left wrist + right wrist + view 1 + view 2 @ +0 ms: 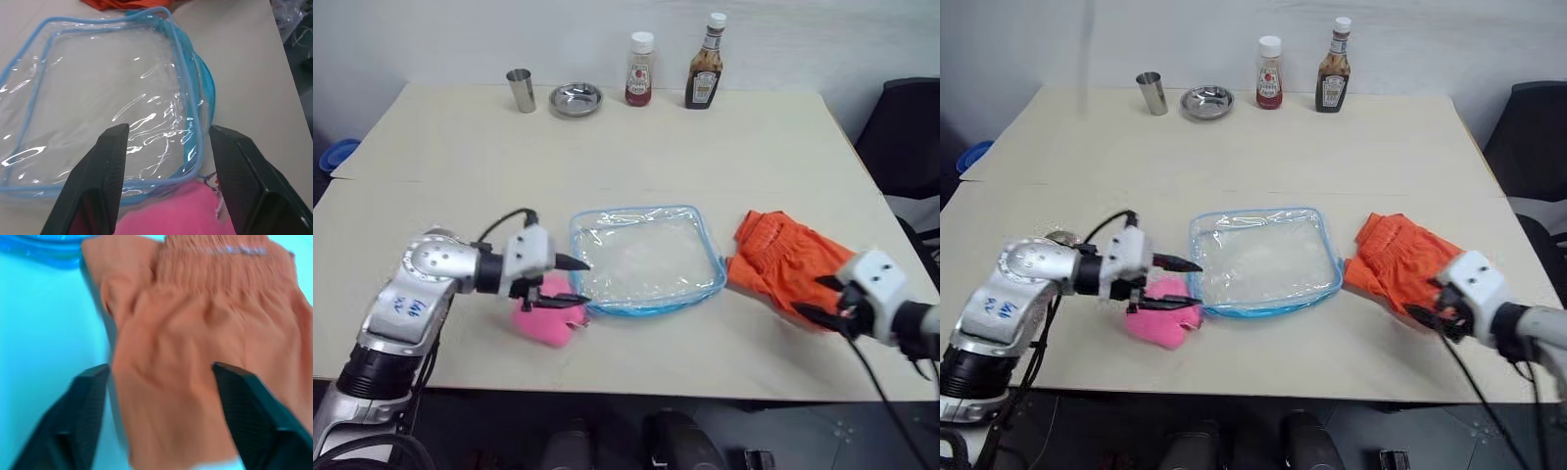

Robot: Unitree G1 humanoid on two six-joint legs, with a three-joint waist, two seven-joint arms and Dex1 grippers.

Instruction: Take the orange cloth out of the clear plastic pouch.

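Hands (570,281) above cluttered beige table (460,147)

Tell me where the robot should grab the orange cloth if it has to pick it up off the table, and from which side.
Best guess: the near edge of the orange cloth, reached from the robot's right, where the right gripper already sits with open jaws. The cloth lies rumpled on the table beside the clear plastic pouch, and its raised folds give something to pinch.
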